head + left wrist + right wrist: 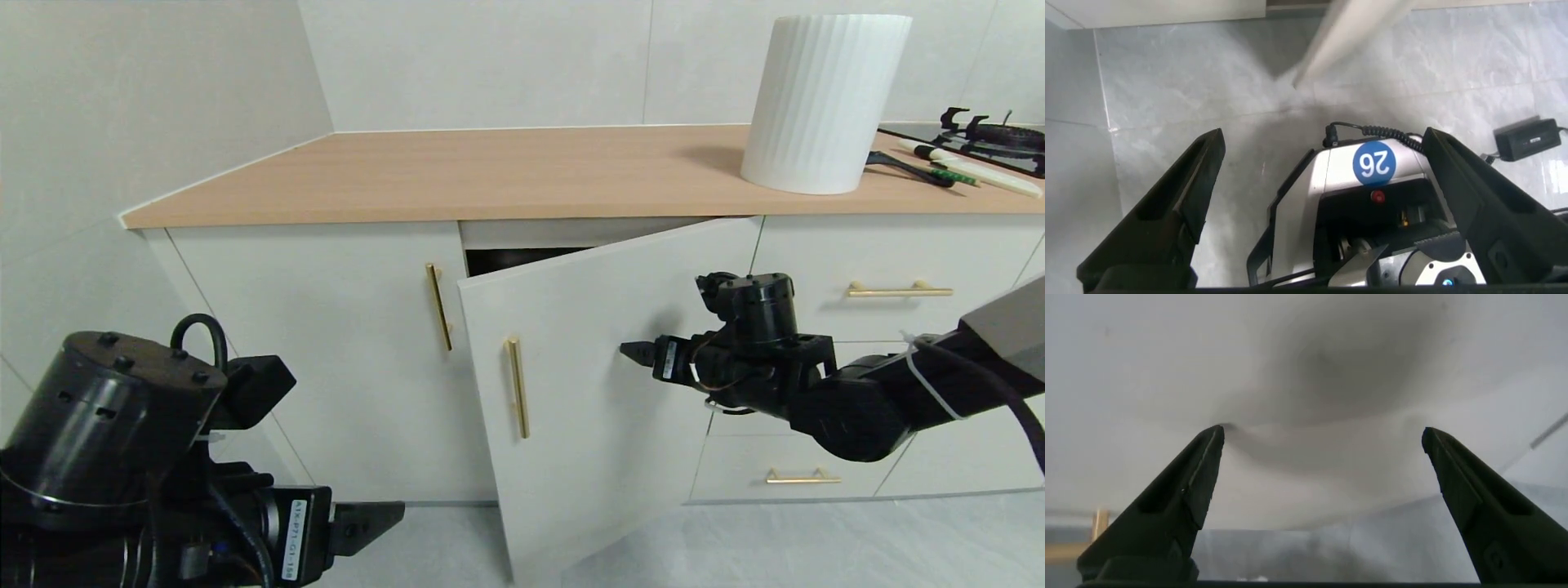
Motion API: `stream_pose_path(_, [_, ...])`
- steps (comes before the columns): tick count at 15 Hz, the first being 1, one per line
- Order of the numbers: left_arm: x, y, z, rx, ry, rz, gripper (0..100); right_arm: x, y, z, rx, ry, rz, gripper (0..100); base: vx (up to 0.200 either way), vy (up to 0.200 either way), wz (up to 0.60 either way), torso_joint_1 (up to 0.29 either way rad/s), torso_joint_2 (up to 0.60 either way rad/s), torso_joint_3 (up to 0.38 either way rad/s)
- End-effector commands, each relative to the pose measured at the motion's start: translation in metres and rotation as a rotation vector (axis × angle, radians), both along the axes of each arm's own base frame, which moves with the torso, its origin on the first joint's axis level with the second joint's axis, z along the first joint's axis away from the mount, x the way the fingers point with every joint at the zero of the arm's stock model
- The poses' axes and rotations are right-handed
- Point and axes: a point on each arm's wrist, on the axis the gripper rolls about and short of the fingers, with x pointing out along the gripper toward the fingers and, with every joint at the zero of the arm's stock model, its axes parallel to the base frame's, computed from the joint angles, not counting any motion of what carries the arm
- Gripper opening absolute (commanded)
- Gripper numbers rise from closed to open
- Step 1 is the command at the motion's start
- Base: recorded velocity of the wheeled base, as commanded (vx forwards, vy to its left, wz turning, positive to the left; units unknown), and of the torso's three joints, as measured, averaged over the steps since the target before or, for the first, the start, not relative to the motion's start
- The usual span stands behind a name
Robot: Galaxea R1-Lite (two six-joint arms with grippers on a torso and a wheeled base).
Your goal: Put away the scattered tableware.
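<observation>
Below the countertop (490, 175) a cabinet door (596, 408) hangs ajar, right hand (641, 353) spread beside it, left hand (384, 516) spread.

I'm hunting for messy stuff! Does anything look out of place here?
Yes. One cabinet door hangs partly open while the door beside it is shut, and some utensils lie loose on the countertop by the stove.

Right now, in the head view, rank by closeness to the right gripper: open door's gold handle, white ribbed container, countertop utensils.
1. Gold handle, open door, beside the right gripper.
2. White ribbed container, on the counter.
3. Utensils, counter's far right.
</observation>
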Motion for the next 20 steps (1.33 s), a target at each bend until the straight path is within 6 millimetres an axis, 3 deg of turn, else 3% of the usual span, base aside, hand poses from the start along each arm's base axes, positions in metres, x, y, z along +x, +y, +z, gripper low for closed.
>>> stream_pose_path(1, [0.000, 0.000, -0.001, 0.002, 0.002, 0.000, 100, 0.007, 0.004, -0.011, 0.000, 0.012, -0.024, 100, 0.000, 0.000, 0.00, 0.000, 0.00, 0.000])
stream_pose_path(20, [0.000, 0.000, -0.001, 0.001, 0.003, -0.001, 100, 0.068, 0.029, -0.037, -0.020, -0.158, -0.412, 100, 0.000, 0.000, 0.00, 0.000, 0.00, 0.000])
